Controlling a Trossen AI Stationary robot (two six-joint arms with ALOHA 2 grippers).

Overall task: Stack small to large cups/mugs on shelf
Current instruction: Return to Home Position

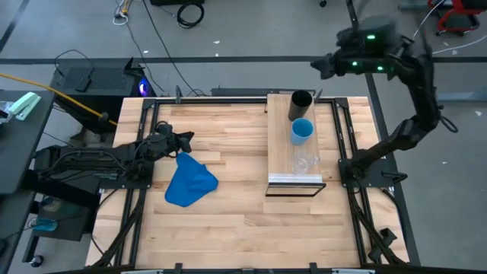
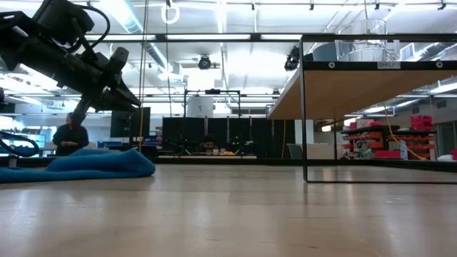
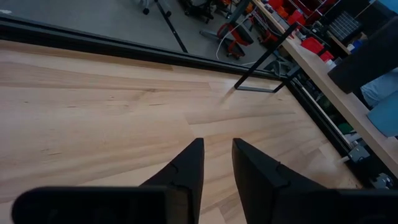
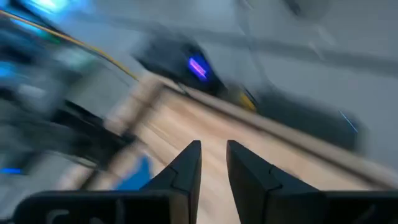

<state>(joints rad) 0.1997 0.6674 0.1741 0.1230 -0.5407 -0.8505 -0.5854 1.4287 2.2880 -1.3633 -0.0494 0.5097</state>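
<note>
The shelf [image 1: 281,141] stands on the table's right half, running from far to near. Three cups stand on it in a row on their bases: the black cup [image 1: 302,101] at the far end, the light-blue cup [image 1: 301,131] in the middle, the clear cup [image 1: 304,164] toward the near end. My left gripper [image 1: 185,138] lies low over the table's left half, part open and holding nothing, pointing at the shelf [image 3: 323,68]. My right gripper [image 1: 318,67] is open and raised beyond the table's far edge, above the floor.
A crumpled blue cloth [image 1: 190,183] lies on the table near my left gripper, on its near side, and shows in the low view [image 2: 86,163]. Bare wood stretches between the cloth and the shelf. Black frame rails [image 1: 346,137] run along the table's sides.
</note>
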